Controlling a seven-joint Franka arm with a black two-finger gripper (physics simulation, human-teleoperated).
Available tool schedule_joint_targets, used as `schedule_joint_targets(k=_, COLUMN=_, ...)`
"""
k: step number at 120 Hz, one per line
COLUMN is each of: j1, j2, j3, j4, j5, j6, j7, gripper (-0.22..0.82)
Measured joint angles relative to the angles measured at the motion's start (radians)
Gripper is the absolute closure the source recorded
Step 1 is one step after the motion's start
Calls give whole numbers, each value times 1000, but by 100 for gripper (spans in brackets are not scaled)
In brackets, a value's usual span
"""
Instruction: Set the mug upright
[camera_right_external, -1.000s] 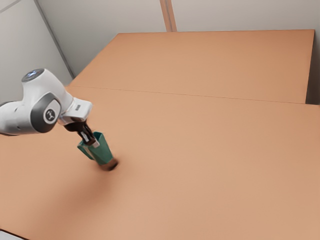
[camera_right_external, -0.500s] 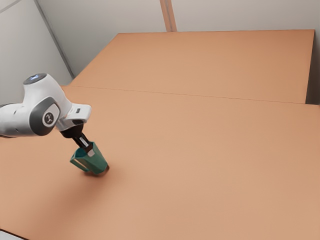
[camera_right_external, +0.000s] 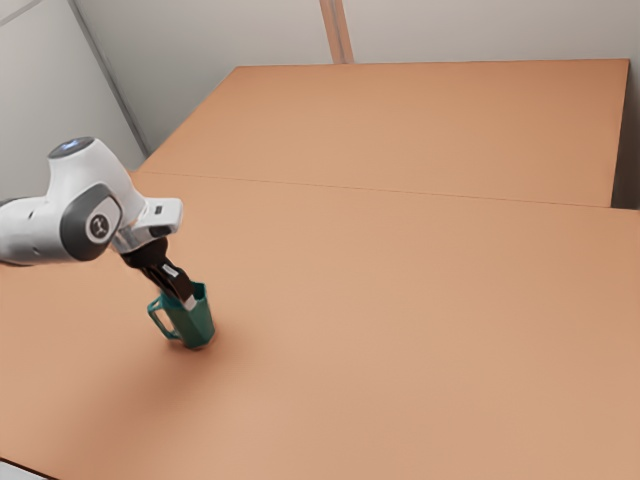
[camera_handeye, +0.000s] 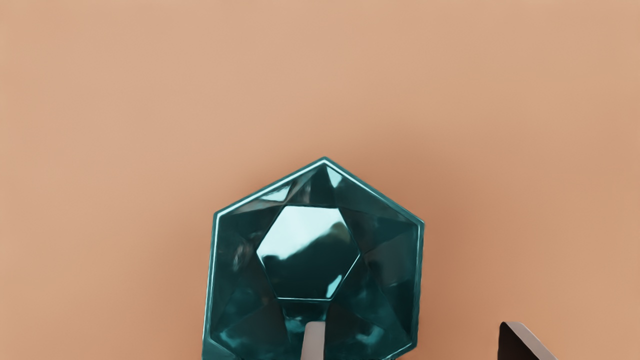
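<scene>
Mug (camera_right_external: 196, 322) observed on the worktop (camera_right_external: 400, 300), directly below the hand (camera_right_external: 190, 302), handle (camera_right_external: 158, 318) toward the exterior view's left. Long axis judged near vertical, slight lean possible; flat seating of the base cannot be confirmed. Hand spread wide: one finger (camera_handeye: 314, 342) over the mug's opening, the other finger (camera_handeye: 510, 345) outside, beyond a visible gap. If seating is confirmed, withdrawal should be made along the mug's axis, lest the wall be caught.

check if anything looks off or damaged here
Nothing looks spilled or damaged. One oddity: the open black two-finger hand has one fingertip over the mouth of the glossy teal hexagonal mug, the other outside its rim.
</scene>
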Motion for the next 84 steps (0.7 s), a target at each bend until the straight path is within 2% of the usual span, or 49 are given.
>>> schedule_joint_targets(k=16, j1=-1, j2=-5, j3=-20, j4=71, j5=-3, j6=-31, j7=-19, gripper=15)
schedule_joint_targets(k=31, j1=-5, j2=52, j3=-63, j4=226, j5=-5, j6=-94, j7=-38, gripper=8)
schedule_joint_targets(k=46, j1=-3, j2=127, j3=-107, j4=413, j5=-7, j6=-193, j7=-56, gripper=4)
schedule_joint_targets(k=61, j1=4, j2=169, j3=-117, j4=561, j5=-8, j6=-296, j7=-70, gripper=3)
schedule_joint_targets(k=84, j1=59, j2=232, j3=-154, j4=716, j5=-14, j6=-431, j7=-87, gripper=1)
